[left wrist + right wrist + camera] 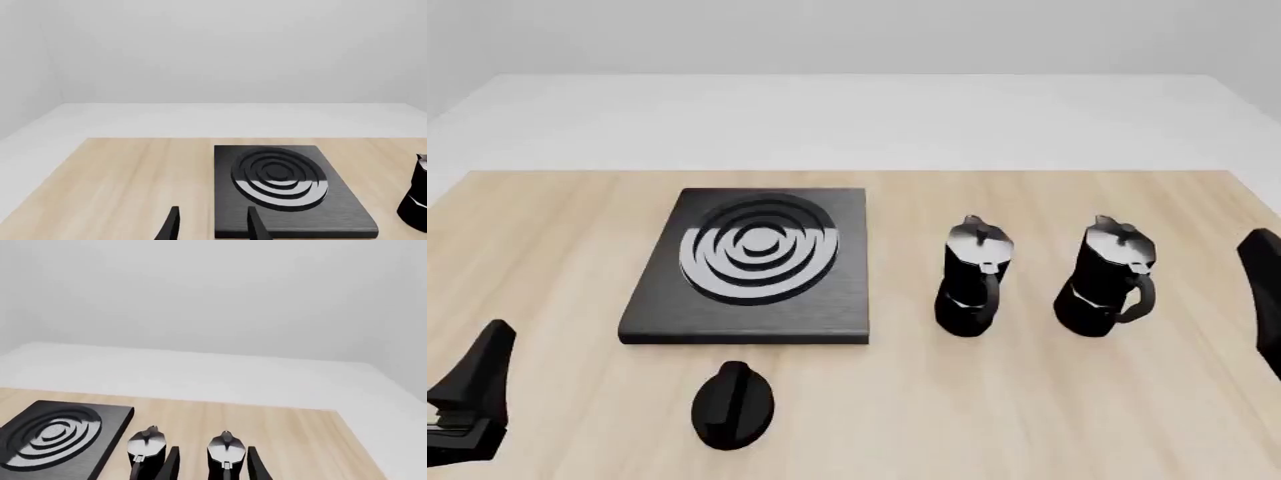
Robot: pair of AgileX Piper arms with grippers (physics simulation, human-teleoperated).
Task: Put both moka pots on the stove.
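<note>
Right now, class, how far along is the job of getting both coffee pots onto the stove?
Nothing is done yet. The stove carries nothing on its burner rings. Both coffee pots stand upright on the table to its right: the nearer pot and the farther pot. Nothing is in hand: the left gripper and the right gripper are both open and hold nothing. Both pots remain to be moved.

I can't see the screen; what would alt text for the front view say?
Two small black moka pots, one beside the other, stand upright on a light wooden table, right of a flat dark stove with silver burner rings. A black oval knob lies in front of the stove, and parts of the robot's arms show at both edges.
</note>
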